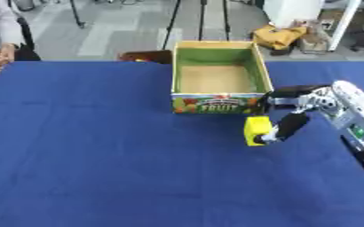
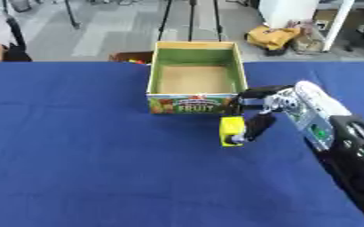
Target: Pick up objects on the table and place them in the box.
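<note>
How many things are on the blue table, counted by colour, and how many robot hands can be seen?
Yellow: 1, the block, held by the right hand.
Green inside, fruit print outside: 1, the box, nothing visible in it.
Robot hands: 1, the right one.
Total: 2 things, 1 hand.

hand partly covers box (image 1: 216, 103) front right corner; top open.
</note>
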